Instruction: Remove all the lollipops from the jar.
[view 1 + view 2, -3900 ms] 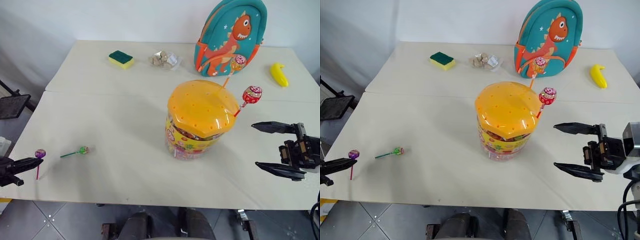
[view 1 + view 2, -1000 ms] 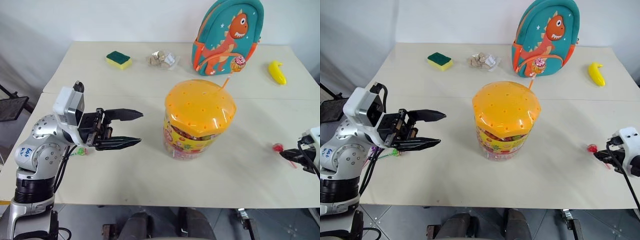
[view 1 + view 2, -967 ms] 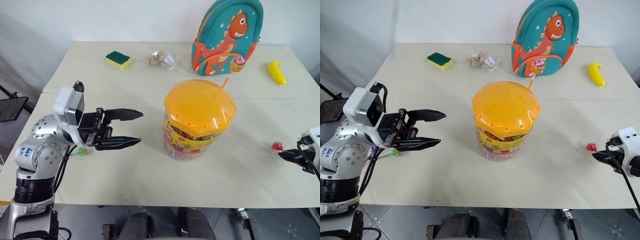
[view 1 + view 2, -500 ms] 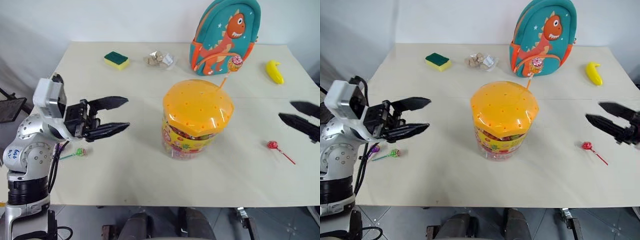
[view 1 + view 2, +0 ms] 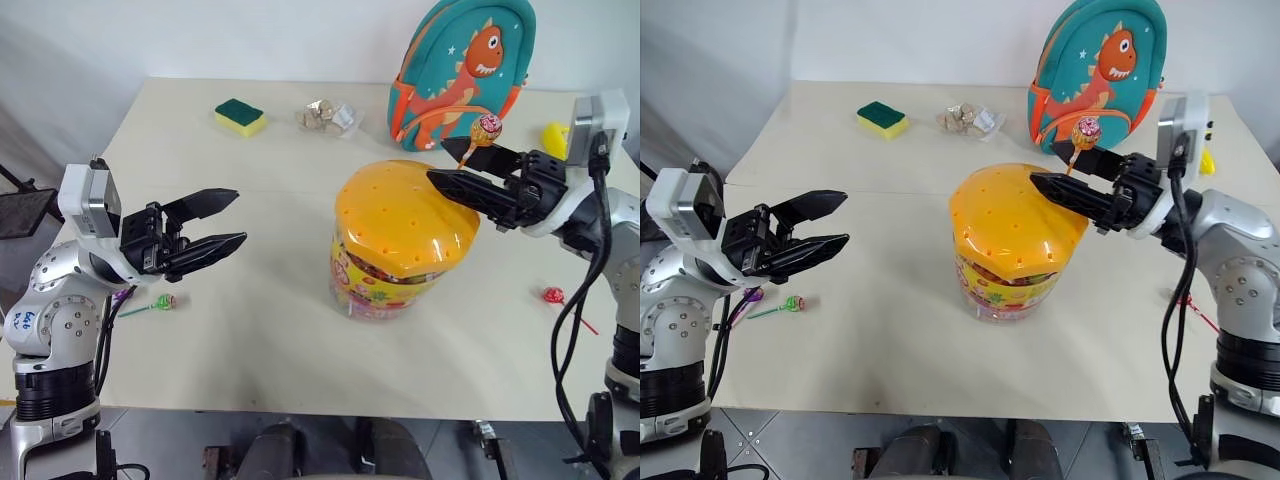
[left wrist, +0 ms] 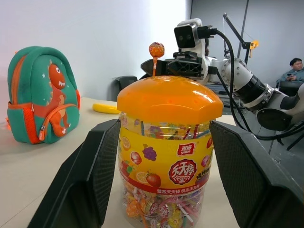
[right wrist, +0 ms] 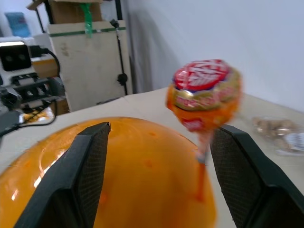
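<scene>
The jar (image 5: 400, 250), a clear tub with a domed orange lid and yellow label, stands mid-table. One orange-pink lollipop (image 5: 487, 127) sticks up from the lid's far right side. My right gripper (image 5: 436, 160) hovers open over that side of the lid. In the right wrist view the lollipop's head (image 7: 203, 92) sits between the spread fingers, untouched. My left gripper (image 5: 241, 215) is open and empty, pointing at the jar (image 6: 168, 152) from the left. A green lollipop (image 5: 165, 300) and a purple lollipop (image 5: 750, 296) lie at the table's left, a red-pink lollipop (image 5: 553, 296) at its right.
A teal dinosaur backpack (image 5: 463, 70) stands behind the jar, a banana (image 5: 553, 138) to its right. A sponge (image 5: 241, 116) and a snack packet (image 5: 328, 116) lie at the back. A person (image 6: 294, 71) sits far off in the left wrist view.
My right arm swung up from the table's right edge to the jar's lid, opening and leaving the red-pink lollipop on the table. The left gripper drew back slightly leftward.
</scene>
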`<state>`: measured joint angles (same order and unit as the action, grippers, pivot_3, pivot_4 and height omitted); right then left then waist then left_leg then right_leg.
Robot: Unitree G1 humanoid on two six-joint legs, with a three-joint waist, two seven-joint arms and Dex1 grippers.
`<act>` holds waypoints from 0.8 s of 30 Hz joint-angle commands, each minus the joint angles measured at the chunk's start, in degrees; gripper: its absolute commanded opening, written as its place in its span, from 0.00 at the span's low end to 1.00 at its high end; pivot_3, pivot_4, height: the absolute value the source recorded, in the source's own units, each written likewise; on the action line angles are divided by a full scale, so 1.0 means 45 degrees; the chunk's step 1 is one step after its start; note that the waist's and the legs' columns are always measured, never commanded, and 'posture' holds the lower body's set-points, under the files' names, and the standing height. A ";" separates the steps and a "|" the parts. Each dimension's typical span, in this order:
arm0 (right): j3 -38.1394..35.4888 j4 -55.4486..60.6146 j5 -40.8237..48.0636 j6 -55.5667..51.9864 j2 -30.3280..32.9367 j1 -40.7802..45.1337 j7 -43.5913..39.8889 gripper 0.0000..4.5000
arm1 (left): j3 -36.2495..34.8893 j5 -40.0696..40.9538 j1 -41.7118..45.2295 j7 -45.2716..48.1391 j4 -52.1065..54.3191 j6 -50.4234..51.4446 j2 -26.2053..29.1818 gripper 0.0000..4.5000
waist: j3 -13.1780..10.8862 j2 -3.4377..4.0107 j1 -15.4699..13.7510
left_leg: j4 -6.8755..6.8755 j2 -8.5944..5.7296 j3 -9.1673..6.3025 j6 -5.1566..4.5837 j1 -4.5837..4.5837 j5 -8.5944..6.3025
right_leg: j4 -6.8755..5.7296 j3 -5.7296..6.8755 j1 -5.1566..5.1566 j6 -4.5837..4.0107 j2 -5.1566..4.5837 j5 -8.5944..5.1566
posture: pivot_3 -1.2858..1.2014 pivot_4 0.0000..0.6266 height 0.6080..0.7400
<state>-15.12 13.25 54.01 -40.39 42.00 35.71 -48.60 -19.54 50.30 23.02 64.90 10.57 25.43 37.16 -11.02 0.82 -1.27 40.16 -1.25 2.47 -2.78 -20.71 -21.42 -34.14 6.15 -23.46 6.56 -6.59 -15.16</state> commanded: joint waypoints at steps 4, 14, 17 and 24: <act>-0.0102 -0.0112 0.0113 -0.0050 -0.0253 0.0473 0.0323 0.52 | -0.0385 0.0444 -0.0118 -0.0143 0.0770 0.0063 0.0258 0.71 | 0.0000 0.0000 0.0011 | 0.0002 0.0011 0.0001 0.0002 0.0000 0.0001 | -0.0007 0.0002 -0.0001 0.0000 0.0009 0.0000 | 0.52 0.24 1.00; -0.0731 -0.1011 0.0010 0.0541 -0.0111 0.0793 -0.0357 0.01 | -0.0073 0.0518 0.0203 -0.0396 0.1125 0.0177 0.0169 0.71 | 0.0000 0.0000 0.0032 | 0.0006 0.0013 0.0009 -0.0001 0.0004 0.0003 | -0.0015 -0.0002 -0.0002 0.0000 0.0010 0.0000 | 0.52 0.24 1.00; -0.1337 -0.1547 0.0403 0.0492 0.0010 0.1399 -0.0373 0.01 | 0.0153 0.0487 0.0409 -0.0299 0.1065 0.0161 0.0098 0.71 | 0.0000 0.0000 0.0035 | 0.0012 0.0010 0.0020 -0.0005 0.0007 0.0006 | -0.0028 -0.0001 -0.0003 0.0000 0.0008 0.0000 | 0.52 0.24 1.00; -0.2770 -0.4089 -0.0660 0.0040 0.2621 0.1310 -0.0253 0.01 | 0.0778 0.0280 0.0618 0.0249 0.0942 0.0079 0.0124 0.71 | 0.0001 -0.0002 -0.0043 | 0.0011 0.0002 -0.0003 -0.0008 -0.0017 0.0005 | -0.0003 0.0005 -0.0003 0.0001 0.0001 0.0000 | 0.52 0.24 1.00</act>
<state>-25.07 -2.13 53.98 -40.43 50.65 43.00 -49.55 -16.32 51.47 25.08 64.91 13.32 26.65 37.23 -11.02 0.81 -1.47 40.20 -1.24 2.46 -2.82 -20.82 -21.41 -34.11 6.20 -23.47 6.57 -6.58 -15.16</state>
